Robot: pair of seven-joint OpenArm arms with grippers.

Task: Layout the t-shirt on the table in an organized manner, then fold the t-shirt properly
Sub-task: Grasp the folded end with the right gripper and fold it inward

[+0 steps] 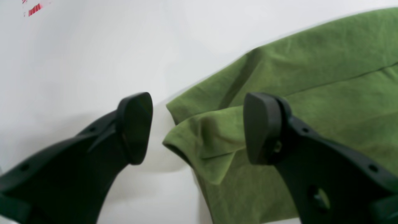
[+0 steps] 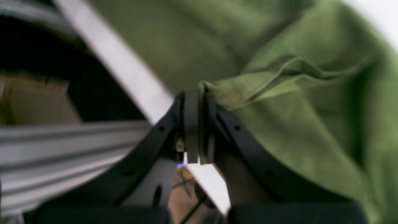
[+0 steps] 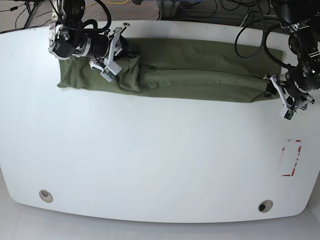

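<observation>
Left gripper (image 1: 198,127): jaws wide apart, holding nothing; a folded shirt corner lies between the pads, above the tabletop.
Right gripper (image 2: 199,102): jaws closed tight on a bunched fold of cloth.
T-shirt (image 3: 185,75): olive green, stretched in a long wrinkled band along the table's far side, one end at each gripper.
Table (image 3: 150,160): white, glossy, rounded edges; two metal grommets (image 3: 45,195) near the front edge.
Red tape (image 3: 291,158): rectangle outline below the left arm.
Room: cables on the floor behind the table.
</observation>
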